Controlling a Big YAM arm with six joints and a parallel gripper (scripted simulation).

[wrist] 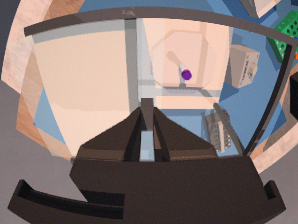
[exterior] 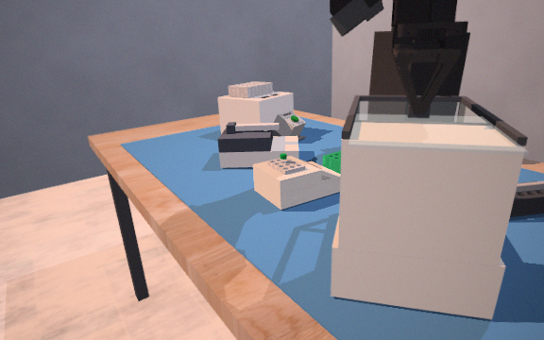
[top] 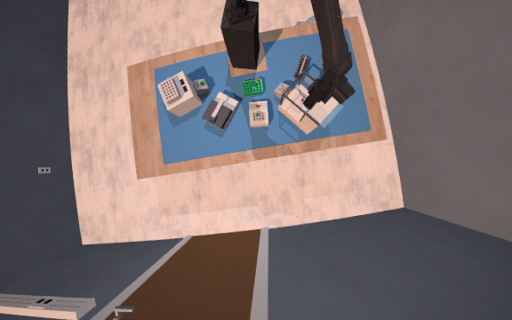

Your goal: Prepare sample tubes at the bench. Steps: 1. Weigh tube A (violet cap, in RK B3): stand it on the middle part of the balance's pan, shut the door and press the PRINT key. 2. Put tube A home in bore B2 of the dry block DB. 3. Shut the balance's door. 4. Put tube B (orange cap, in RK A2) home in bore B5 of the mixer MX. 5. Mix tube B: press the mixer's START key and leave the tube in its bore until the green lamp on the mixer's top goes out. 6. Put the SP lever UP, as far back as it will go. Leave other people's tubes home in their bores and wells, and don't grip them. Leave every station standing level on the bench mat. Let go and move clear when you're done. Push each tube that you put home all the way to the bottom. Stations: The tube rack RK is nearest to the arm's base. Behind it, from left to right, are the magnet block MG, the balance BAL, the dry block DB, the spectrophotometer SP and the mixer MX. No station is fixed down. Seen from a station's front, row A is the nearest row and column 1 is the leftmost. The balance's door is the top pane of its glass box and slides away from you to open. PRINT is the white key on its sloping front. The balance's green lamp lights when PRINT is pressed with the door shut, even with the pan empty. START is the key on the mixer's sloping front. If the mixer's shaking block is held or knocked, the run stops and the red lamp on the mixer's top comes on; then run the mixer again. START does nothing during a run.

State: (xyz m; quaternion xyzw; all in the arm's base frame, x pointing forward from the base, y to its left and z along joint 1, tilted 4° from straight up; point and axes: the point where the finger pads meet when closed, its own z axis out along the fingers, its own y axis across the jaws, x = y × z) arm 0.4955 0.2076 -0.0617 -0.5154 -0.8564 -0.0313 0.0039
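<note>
The balance (top: 300, 120) (exterior: 423, 227) has its glass door (top: 333, 113) (exterior: 442, 147) slid back over the rear housing. My gripper (top: 308, 105) (exterior: 419, 111) (wrist: 147, 113) is shut on the small dark handle on that pane. Tube A, violet cap (top: 302, 100) (wrist: 186, 75), stands on the pan (wrist: 162, 47), clear of my fingers. The balance's sloping front (top: 281, 90) (wrist: 244, 66) faces the rack side. Tube B's orange cap (top: 256, 80) shows in the green rack (top: 252, 93). The dry block (top: 259, 102) (exterior: 296, 189), spectrophotometer (top: 221, 111) (exterior: 244, 159) and mixer (top: 184, 106) (exterior: 236, 110) stand on the mat.
The magnet block (top: 302, 67) (exterior: 536, 202) (wrist: 218, 132) stands close beside the balance. Dark rails frame the glass box's top. A green-capped tube (exterior: 283, 156) stands in the dry block. The spectrophotometer's pale lever (top: 217, 107) (exterior: 255, 127) lies nearly flat. The mixer's green key (top: 202, 84) (exterior: 295, 118) shows.
</note>
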